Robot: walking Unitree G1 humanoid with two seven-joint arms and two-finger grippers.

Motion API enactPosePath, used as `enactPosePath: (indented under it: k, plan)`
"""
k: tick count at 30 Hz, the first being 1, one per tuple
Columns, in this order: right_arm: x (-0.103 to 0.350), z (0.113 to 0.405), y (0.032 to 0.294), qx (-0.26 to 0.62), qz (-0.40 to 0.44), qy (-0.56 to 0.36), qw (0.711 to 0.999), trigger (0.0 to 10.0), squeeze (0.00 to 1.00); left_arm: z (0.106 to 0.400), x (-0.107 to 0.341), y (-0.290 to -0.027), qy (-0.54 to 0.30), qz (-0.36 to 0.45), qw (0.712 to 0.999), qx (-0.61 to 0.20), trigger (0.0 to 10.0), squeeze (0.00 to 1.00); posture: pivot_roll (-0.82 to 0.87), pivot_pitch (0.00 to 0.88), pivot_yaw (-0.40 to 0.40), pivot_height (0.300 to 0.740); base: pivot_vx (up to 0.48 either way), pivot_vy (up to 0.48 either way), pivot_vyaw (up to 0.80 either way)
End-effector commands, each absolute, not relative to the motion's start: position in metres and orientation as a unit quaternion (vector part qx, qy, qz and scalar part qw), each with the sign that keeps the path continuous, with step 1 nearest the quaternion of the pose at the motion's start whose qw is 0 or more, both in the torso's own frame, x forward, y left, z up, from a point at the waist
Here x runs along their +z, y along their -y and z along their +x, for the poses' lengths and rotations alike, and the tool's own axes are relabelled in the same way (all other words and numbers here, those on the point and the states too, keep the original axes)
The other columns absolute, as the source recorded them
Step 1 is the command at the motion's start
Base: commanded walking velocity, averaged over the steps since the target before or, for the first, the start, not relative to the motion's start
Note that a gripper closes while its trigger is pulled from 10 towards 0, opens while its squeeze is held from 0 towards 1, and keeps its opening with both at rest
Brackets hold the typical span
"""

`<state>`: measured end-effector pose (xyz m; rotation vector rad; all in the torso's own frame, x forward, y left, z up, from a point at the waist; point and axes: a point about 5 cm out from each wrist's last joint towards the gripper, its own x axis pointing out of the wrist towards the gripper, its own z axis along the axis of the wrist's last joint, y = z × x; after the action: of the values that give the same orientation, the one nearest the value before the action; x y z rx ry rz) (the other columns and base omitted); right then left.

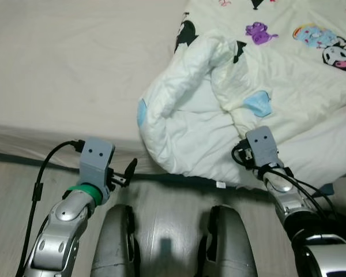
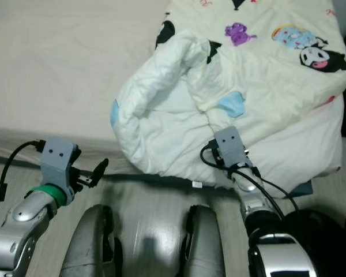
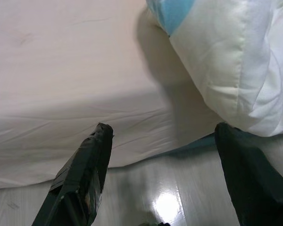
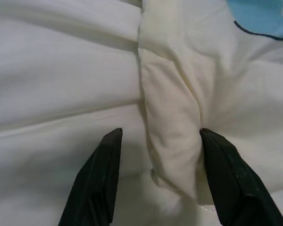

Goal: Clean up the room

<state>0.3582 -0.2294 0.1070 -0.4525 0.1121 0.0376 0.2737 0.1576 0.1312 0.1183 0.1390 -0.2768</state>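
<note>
A puffy white comforter (image 1: 219,115) with cartoon prints lies bunched on the right side of the bed, hanging over its front edge. My right gripper (image 4: 159,134) is pressed into it, open, its two fingers straddling a raised cream fold (image 4: 172,122) of the fabric. In the head views only the right wrist's grey camera housing (image 1: 260,145) shows against the comforter. My left gripper (image 3: 164,129) is open and holds nothing. It hovers low at the bed's front edge, just left of the comforter's hanging corner (image 3: 226,70).
The bare cream mattress sheet (image 1: 63,63) covers the left half of the bed. Pale wood floor (image 1: 167,225) runs along the bed front, where my two grey knees (image 1: 118,242) stand close to the bed base.
</note>
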Motion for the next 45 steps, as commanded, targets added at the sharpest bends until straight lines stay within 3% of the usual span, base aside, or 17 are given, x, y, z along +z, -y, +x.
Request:
enactPosePath:
  k: [1, 14, 25, 27, 28, 29, 30, 34, 35, 38, 43, 45]
  plan:
    - [0.097, 0.355, 0.231, 0.017, -0.232, -0.083, 0.969, 0.0, 0.0, 0.268, 0.127, -0.162, -0.083, 0.059, 0.986, -0.135, 10.0, 0.0, 0.16, 0.284, 0.102, 0.596, 0.0, 0.0, 0.0]
    - [0.099, 0.351, 0.253, -0.051, -0.249, -0.087, 0.963, 0.0, 0.0, 0.277, 0.126, -0.153, -0.079, 0.049, 0.987, -0.134, 10.0, 0.0, 0.11, 0.25, 0.082, 0.596, 0.0, 0.0, 0.0]
    - [0.086, 0.331, 0.284, -0.092, -0.251, -0.12, 0.956, 0.0, 0.0, 0.286, 0.124, -0.147, -0.075, 0.042, 0.987, -0.139, 10.0, 0.0, 0.06, 0.222, 0.058, 0.596, 0.0, 0.0, 0.0]
    - [0.077, 0.318, 0.295, -0.098, -0.257, -0.141, 0.951, 4.7, 0.0, 0.286, 0.123, -0.147, -0.075, 0.04, 0.987, -0.139, 10.0, 0.0, 0.06, 0.222, 0.058, 0.596, 0.0, 0.0, 0.0]
    - [0.077, 0.318, 0.295, -0.098, -0.257, -0.141, 0.951, 4.7, 0.0, 0.286, 0.123, -0.147, -0.075, 0.04, 0.987, -0.139, 10.0, 0.0, 0.06, 0.222, 0.058, 0.596, 0.0, 0.0, 0.0]
    - [0.07, 0.309, 0.299, -0.095, -0.268, -0.156, 0.946, 10.0, 0.0, 0.286, 0.123, -0.148, -0.075, 0.04, 0.987, -0.14, 10.0, 0.0, 0.05, 0.23, 0.05, 0.596, 0.0, 0.0, 0.0]
    - [0.059, 0.294, 0.304, -0.086, -0.3, -0.18, 0.933, 10.0, 0.0, 0.285, 0.122, -0.148, -0.076, 0.039, 0.986, -0.141, 10.0, 0.0, 0.04, 0.235, 0.048, 0.596, 0.0, 0.0, 0.0]
    - [0.052, 0.278, 0.313, -0.111, -0.308, -0.193, 0.925, 10.0, 0.0, 0.285, 0.121, -0.148, -0.078, 0.038, 0.986, -0.142, 10.0, 0.0, 0.02, 0.241, 0.046, 0.596, 0.0, 0.0, 0.0]
    - [0.05, 0.268, 0.319, -0.131, -0.308, -0.198, 0.921, 10.0, 0.0, 0.285, 0.12, -0.148, -0.08, 0.038, 0.986, -0.143, 10.0, 0.0, 0.02, 0.241, 0.046, 0.596, 0.0, 0.0, 0.0]
    - [0.063, 0.223, 0.359, -0.306, -0.263, -0.193, 0.894, 10.0, 0.0, 0.286, 0.117, -0.145, -0.082, 0.038, 0.984, -0.154, 10.0, 0.0, -0.03, 0.254, 0.06, 0.596, 0.0, 0.0, 0.0]
    - [0.075, 0.203, 0.372, -0.36, -0.263, -0.186, 0.876, 10.0, 0.0, 0.288, 0.117, -0.143, -0.082, 0.039, 0.983, -0.162, 10.0, 0.0, -0.04, 0.257, 0.062, 0.596, 0.0, 0.0, 0.0]
    - [0.088, 0.174, 0.381, -0.396, -0.279, -0.187, 0.855, 10.0, 0.0, 0.291, 0.118, -0.142, -0.082, 0.043, 0.981, -0.17, 10.0, 0.0, -0.07, 0.272, 0.072, 0.596, 0.0, 0.0, 0.0]
